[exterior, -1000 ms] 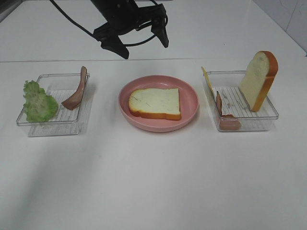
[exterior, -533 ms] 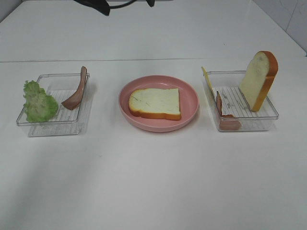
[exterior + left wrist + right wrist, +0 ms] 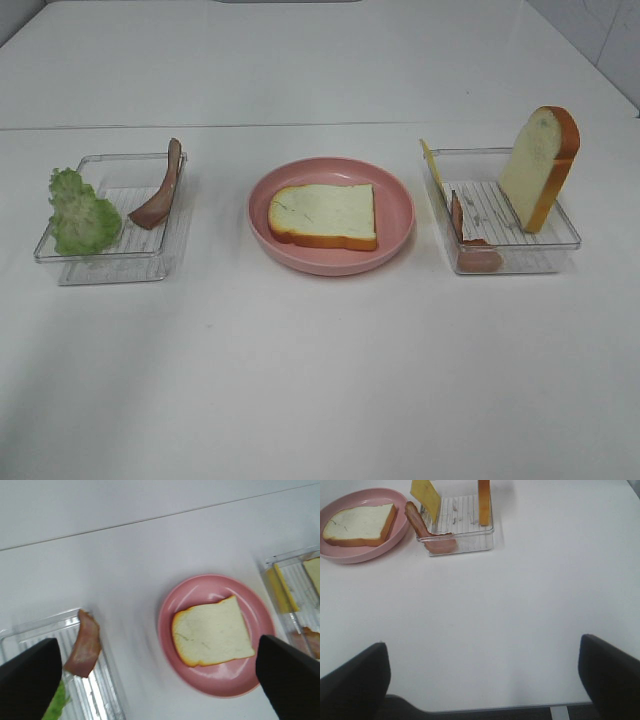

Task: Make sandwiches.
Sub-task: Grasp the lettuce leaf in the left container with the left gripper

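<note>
One white bread slice (image 3: 324, 214) with an orange-brown crust lies flat in the pink plate (image 3: 400, 200); it also shows in the left wrist view (image 3: 212, 636) and right wrist view (image 3: 359, 524). A second slice (image 3: 541, 166) stands upright in the right clear tray (image 3: 570, 235), with a yellow cheese slice (image 3: 432, 165) and a bacon strip (image 3: 470, 250). The left clear tray (image 3: 110, 265) holds green lettuce (image 3: 80, 212) and a bacon strip (image 3: 160, 195). Neither gripper shows in the high view. The left gripper (image 3: 155, 675) is open high above the plate. The right gripper (image 3: 482, 675) is open over bare table.
The white table (image 3: 320, 380) carries the trays and plate in a row. A seam (image 3: 300, 125) runs across the table behind them. In the right wrist view the table's near edge (image 3: 495, 710) lies close to the right gripper.
The left arm, seen at the top of the high view one second ago, has risen and left that view. Food, plate and trays have not moved.
</note>
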Controlling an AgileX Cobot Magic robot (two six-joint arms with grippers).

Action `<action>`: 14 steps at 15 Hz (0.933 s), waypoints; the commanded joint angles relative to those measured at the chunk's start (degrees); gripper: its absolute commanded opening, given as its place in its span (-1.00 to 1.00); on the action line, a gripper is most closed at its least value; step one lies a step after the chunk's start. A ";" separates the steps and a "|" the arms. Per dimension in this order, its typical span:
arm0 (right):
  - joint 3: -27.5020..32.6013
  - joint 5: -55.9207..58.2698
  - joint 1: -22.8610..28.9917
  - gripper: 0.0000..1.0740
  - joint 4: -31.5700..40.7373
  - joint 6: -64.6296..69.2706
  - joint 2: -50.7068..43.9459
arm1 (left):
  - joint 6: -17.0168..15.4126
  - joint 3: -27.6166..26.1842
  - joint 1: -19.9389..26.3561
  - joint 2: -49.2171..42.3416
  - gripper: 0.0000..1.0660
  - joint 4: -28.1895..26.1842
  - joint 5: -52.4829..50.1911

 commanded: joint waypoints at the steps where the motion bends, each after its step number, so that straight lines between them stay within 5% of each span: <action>1: 0.23 -0.52 -0.11 0.83 0.00 -0.23 -1.89 | 1.32 11.63 4.76 -5.96 0.88 0.63 6.13; 6: 0.23 -0.52 -0.11 0.83 0.00 -0.23 -1.89 | 4.35 29.79 14.61 -8.82 0.88 0.52 5.84; 9: 0.23 -0.52 -0.11 0.83 0.00 -0.23 -1.89 | 5.96 35.41 18.68 -8.82 0.87 0.57 1.03; 14: 0.23 -0.52 -0.11 0.83 0.00 -0.23 -1.89 | 7.05 36.55 20.17 -5.84 0.87 -1.09 -6.13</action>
